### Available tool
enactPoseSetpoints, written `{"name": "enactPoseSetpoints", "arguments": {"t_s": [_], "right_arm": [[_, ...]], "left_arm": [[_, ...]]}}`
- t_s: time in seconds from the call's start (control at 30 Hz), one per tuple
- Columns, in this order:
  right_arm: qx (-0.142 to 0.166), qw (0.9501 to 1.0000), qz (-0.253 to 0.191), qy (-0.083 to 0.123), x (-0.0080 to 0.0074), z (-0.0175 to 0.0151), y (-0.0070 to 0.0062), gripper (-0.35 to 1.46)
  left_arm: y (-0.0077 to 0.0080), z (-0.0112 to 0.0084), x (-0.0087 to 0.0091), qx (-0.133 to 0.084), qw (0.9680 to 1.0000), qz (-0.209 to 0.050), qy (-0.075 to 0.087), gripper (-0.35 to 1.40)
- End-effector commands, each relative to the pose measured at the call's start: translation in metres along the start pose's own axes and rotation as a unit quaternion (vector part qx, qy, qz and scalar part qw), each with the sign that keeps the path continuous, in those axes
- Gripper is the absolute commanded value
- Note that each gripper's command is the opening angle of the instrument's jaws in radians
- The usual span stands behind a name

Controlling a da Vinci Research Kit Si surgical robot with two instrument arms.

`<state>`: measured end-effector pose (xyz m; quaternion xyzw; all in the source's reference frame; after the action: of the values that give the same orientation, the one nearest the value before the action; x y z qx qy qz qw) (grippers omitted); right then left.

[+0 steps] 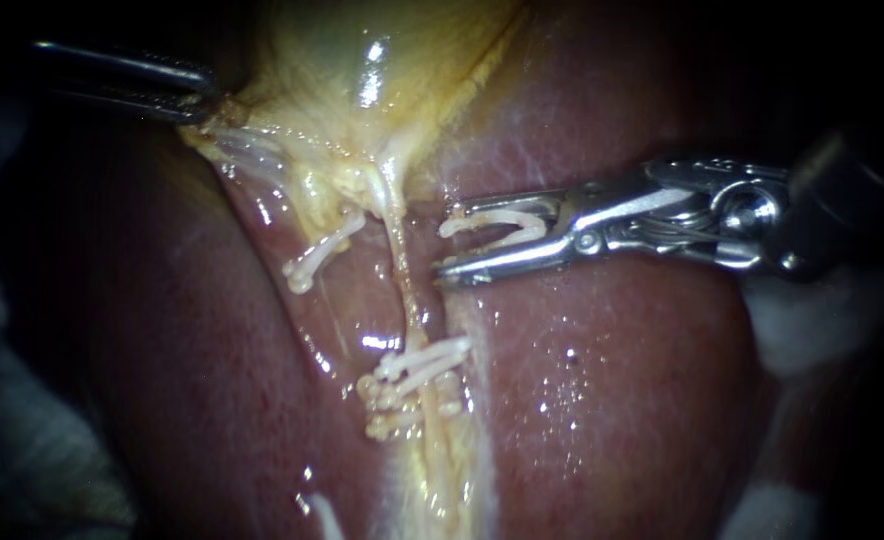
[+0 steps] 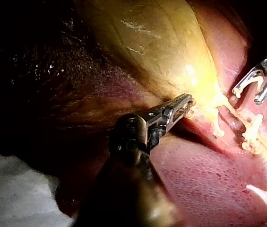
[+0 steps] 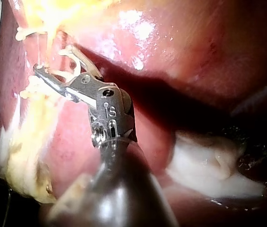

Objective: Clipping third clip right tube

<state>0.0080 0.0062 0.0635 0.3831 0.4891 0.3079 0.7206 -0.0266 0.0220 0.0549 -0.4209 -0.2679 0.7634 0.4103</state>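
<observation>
A thin pale right tube (image 1: 403,272) runs down from the yellow gallbladder (image 1: 362,60) over the liver (image 1: 612,400). Several white clips (image 1: 417,372) cross its lower end. One more white clip (image 1: 317,258) sits on the left tube. My right instrument (image 1: 444,245) comes in from the right, its jaws wide apart with a white open clip (image 1: 497,220) seated between them. The jaw tips stop just right of the tube, which lies outside them. My left instrument (image 1: 207,108) grips the gallbladder's edge at the upper left, jaws shut on it (image 2: 185,105).
White gauze (image 1: 812,320) lies to the right beneath my right instrument's shaft, and shows beside the shaft in the right wrist view (image 3: 209,170). Dark surroundings frame the liver on the left. Wet, glistening liver surface surrounds both tubes.
</observation>
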Motion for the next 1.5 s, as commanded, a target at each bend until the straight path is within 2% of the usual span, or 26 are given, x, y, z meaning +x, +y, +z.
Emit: {"name": "enactPoseSetpoints", "arguments": {"t_s": [0.03,0.17,0.37,0.43,0.67,0.77,1.0,1.1,1.23,1.5], "right_arm": [[-0.001,1.0000,0.001,0.000,-0.0004,0.0005,0.0002,0.49],[-0.004,1.0000,-0.001,0.000,-0.0015,0.0020,0.0009,0.49],[-0.007,0.9999,0.008,0.007,-0.0020,0.0043,0.0013,0.49],[-0.003,0.9998,0.014,0.016,-0.0019,0.0049,0.0014,0.49],[0.027,0.9962,0.041,0.072,-0.0014,0.0060,0.0013,0.49],[0.049,0.9933,0.061,0.084,-0.0014,0.0061,0.0010,0.49],[0.097,0.9875,0.068,0.104,-0.0013,0.0065,-0.0004,0.49],[0.114,0.9848,0.073,0.108,-0.0011,0.0066,-0.0011,0.48],[0.128,0.9836,0.072,0.105,-0.0008,0.0067,-0.0018,0.45],[0.136,0.9827,0.075,0.102,-0.0001,0.0071,-0.0018,0.39]], "left_arm": [[0.0000,0.0000,0.0000,0.000,1.0000,0.000,0.000,-0.35],[0.0001,0.0001,0.0000,0.000,1.0000,0.000,0.000,-0.35],[0.0001,0.0001,0.0001,-0.001,1.0000,0.000,0.000,-0.35],[0.0001,0.0002,0.0001,-0.001,1.0000,0.000,0.000,-0.35],[0.0001,0.0002,0.0001,-0.001,1.0000,0.000,0.000,-0.35],[0.0001,0.0002,0.0001,-0.001,1.0000,0.000,0.000,-0.35],[0.0001,0.0003,0.0001,-0.001,1.0000,0.000,0.000,-0.35],[0.0001,0.0003,0.0001,-0.001,1.0000,0.000,0.000,-0.35],[0.0001,0.0003,0.0001,0.000,1.0000,0.000,0.000,-0.35],[0.0002,0.0004,0.0001,0.000,1.0000,-0.001,0.000,-0.35]]}}
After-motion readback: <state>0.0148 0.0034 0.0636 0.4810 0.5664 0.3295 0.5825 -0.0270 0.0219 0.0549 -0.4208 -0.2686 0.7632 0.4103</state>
